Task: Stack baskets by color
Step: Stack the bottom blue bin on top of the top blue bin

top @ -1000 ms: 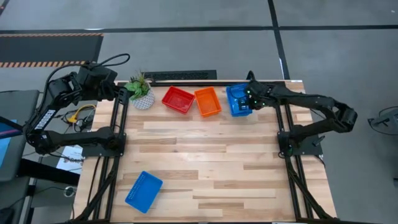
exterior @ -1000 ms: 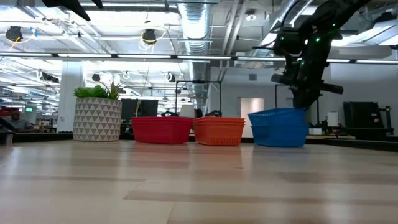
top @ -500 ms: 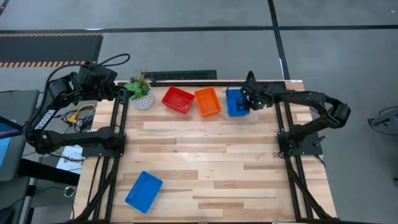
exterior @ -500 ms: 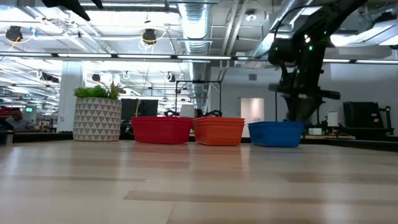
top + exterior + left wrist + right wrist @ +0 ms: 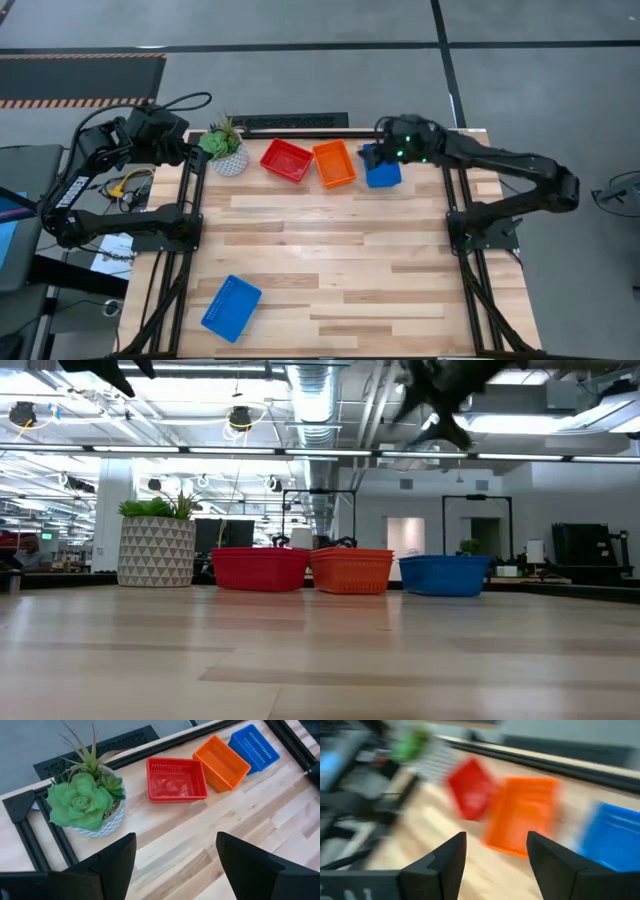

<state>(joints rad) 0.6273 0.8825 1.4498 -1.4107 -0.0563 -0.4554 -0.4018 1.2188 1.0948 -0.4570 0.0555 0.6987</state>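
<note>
Three baskets stand in a row on their bottoms along the table's far edge: red [image 5: 286,160], orange [image 5: 334,163] and blue [image 5: 383,172]. Another blue basket [image 5: 231,306] lies alone by the near left corner. My right gripper [image 5: 496,841] hangs open in the air above the far end of the blue basket [image 5: 615,837], clear of it and holding nothing. In the low view it is a dark blur [image 5: 437,395] high over the row. My left gripper [image 5: 176,840] waits open above the far left corner, looking down on the plant and the row.
A green plant in a white patterned pot [image 5: 226,150] stands left of the red basket. Black frame rails [image 5: 300,130] run along the far edge and down both sides. Bare wood [image 5: 330,250] spreads between the row and the lone blue basket.
My right gripper has opened and let go of the blue basket at the row's right end. The basket, tilted up a second ago, now sits flat on the table. The gripper has then risen quickly and swung toward the table's left, tipping up from pointing steeply down.
</note>
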